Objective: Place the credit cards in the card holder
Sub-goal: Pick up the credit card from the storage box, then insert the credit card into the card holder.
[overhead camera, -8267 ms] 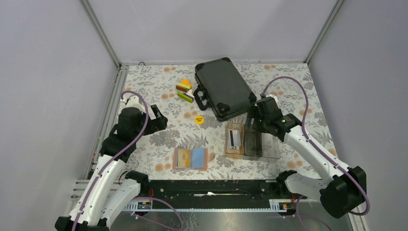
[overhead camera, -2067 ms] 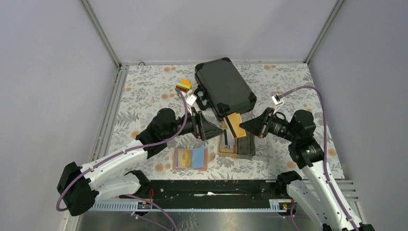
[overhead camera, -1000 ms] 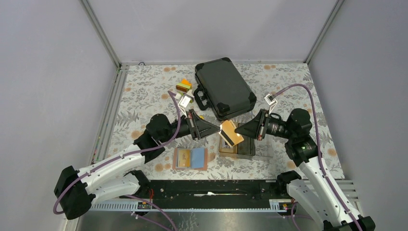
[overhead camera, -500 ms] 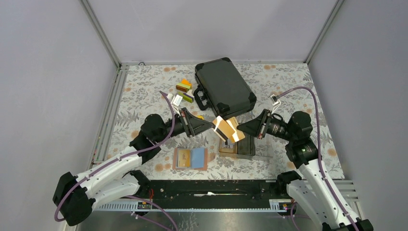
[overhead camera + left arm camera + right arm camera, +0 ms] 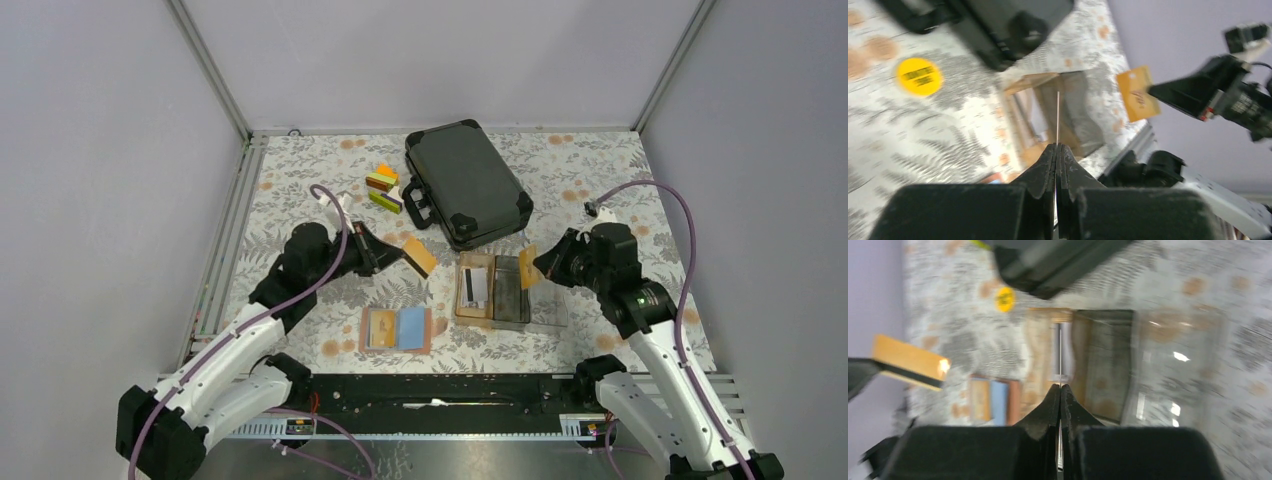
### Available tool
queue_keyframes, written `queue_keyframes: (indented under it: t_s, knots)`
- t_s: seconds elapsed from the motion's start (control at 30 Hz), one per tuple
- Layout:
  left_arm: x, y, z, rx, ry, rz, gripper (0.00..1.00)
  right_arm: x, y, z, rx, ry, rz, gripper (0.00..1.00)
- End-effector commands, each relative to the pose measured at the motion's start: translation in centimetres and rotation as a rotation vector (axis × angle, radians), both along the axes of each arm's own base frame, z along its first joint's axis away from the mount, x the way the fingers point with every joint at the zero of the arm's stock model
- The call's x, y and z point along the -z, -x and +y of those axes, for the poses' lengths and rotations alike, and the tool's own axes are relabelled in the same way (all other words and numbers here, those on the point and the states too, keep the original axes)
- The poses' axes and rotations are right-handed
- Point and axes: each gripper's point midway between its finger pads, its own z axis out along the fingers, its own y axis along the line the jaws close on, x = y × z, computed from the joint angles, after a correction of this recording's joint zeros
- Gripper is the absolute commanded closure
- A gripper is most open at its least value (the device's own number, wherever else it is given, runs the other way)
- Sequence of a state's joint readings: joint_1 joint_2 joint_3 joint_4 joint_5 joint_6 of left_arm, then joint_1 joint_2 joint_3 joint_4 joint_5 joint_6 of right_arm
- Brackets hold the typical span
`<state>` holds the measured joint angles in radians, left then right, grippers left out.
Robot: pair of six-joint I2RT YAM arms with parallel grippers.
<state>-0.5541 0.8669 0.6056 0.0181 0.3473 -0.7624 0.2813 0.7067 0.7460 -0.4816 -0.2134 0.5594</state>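
Card holder [image 5: 396,329] laid open flat at near counter edge, long axis left-right; pocketed card [image 5: 379,329] judged already in. Beyond, left gripper [image 5: 1056,150] pinched on orange card [image 5: 420,257], long axis diagonal. Right gripper [image 5: 1060,389] pinched on second orange card [image 5: 528,267], axis unclear. White-grey card [image 5: 478,287] in tray [image 5: 545,315], not yet moved.

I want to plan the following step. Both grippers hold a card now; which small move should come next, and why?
Probably lower the left gripper toward the open card holder. It is shut on an orange card and stands nearer the holder than the right gripper with the second card.
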Motion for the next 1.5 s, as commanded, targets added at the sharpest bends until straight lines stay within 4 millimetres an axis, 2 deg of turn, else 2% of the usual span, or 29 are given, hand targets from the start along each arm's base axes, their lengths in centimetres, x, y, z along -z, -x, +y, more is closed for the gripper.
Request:
queue_keyframes:
  t_s: [0.0,0.13,0.3,0.43,0.57,1.1,1.17,1.23,1.37,1.47]
  knots:
    - [2.8,-0.6,3.7,-0.091,-0.160,0.104,1.00,3.1,0.9,-6.6,0.222,0.310,0.134,1.00]
    - [5.1,0.2,4.9,-0.090,-0.239,0.166,1.00,4.5,0.9,-7.5,0.260,0.361,0.192,1.00]
    - [6.0,1.0,5.1,-0.083,-0.243,0.186,1.00,6.7,0.6,-7.2,0.243,0.419,0.281,1.00]
    - [6.0,1.1,5.1,-0.078,-0.240,0.184,1.00,7.9,0.3,-5.9,0.222,0.446,0.284,1.00]
    - [5.7,1.2,5.1,-0.072,-0.239,0.178,1.00,9.9,0.2,-4.8,0.192,0.462,0.302,1.00]
    - [5.8,1.4,5.0,-0.049,-0.242,0.183,1.00,13.6,-0.2,-3.3,0.097,0.516,0.290,1.00]
    - [5.6,1.6,4.8,-0.034,-0.236,0.187,1.00,13.5,-0.4,-3.3,0.103,0.520,0.289,0.93]
    - [5.9,1.8,4.8,-0.022,-0.241,0.200,1.00,13.2,-0.4,-3.2,0.100,0.512,0.283,0.83]
    - [6.6,2.5,4.6,0.012,-0.245,0.228,1.00,12.2,-0.4,-2.0,0.061,0.454,0.264,0.69]
    - [7.0,2.9,4.5,0.031,-0.242,0.243,1.00,11.0,-0.5,-1.2,0.034,0.419,0.250,0.64]
